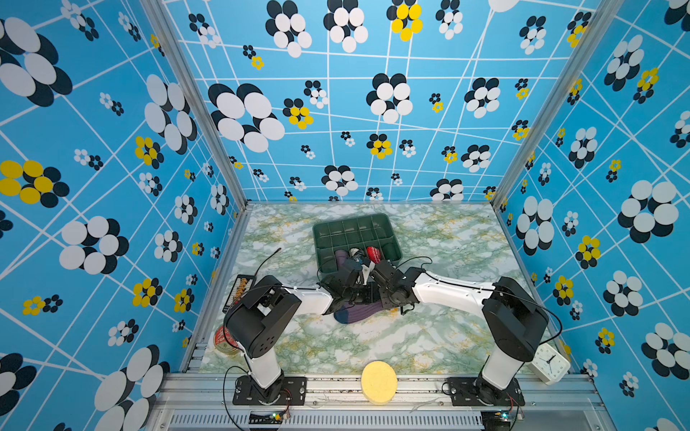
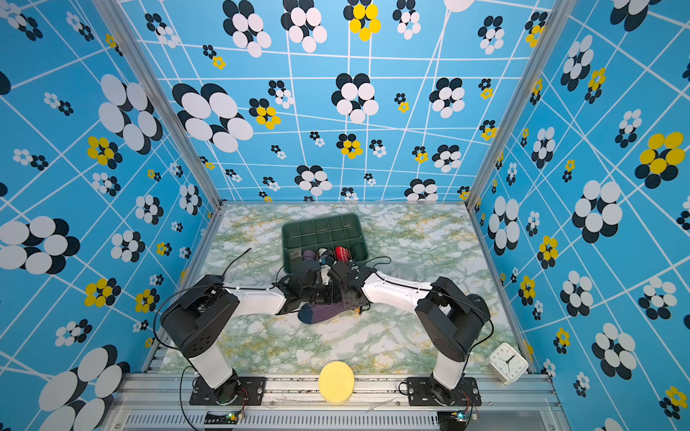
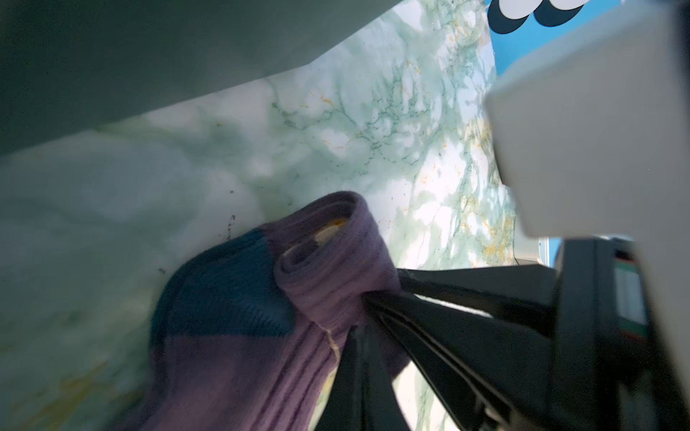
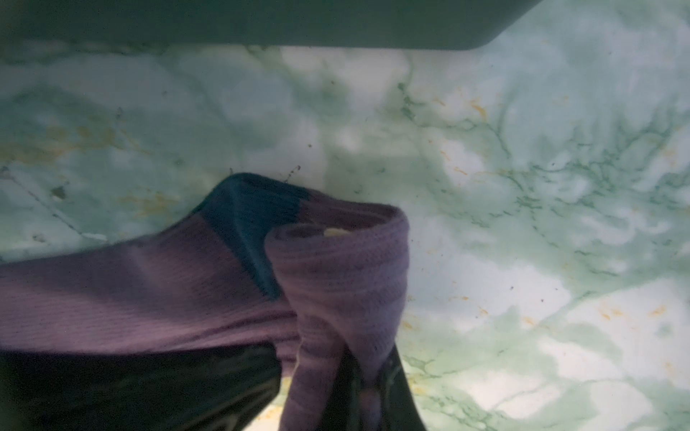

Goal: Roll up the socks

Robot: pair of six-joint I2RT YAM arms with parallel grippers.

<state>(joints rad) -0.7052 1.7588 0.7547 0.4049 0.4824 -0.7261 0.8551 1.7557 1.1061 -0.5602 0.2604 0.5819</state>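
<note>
The purple ribbed socks (image 1: 359, 313) (image 2: 322, 313) lie on the marble table just in front of the green tray, partly hidden under both wrists. In the wrist views one end of the socks (image 3: 328, 261) (image 4: 336, 268) is curled into a loose roll beside a dark blue heel patch, with a bit of pale cuff showing inside. My left gripper (image 3: 356, 337) (image 1: 356, 300) is shut on the purple fabric at the roll's base. My right gripper (image 4: 364, 377) (image 1: 382, 302) is shut on the same roll from the opposite side. The two grippers almost touch.
The green divided tray (image 1: 373, 225) stands right behind the grippers and holds a purple bundle (image 1: 340, 257), a black-and-white bundle (image 1: 356, 255) and a red bundle (image 1: 373, 253). A yellow disc (image 1: 379, 380), a white clock (image 1: 549, 364) and a red tin (image 1: 224, 339) sit along the front edge.
</note>
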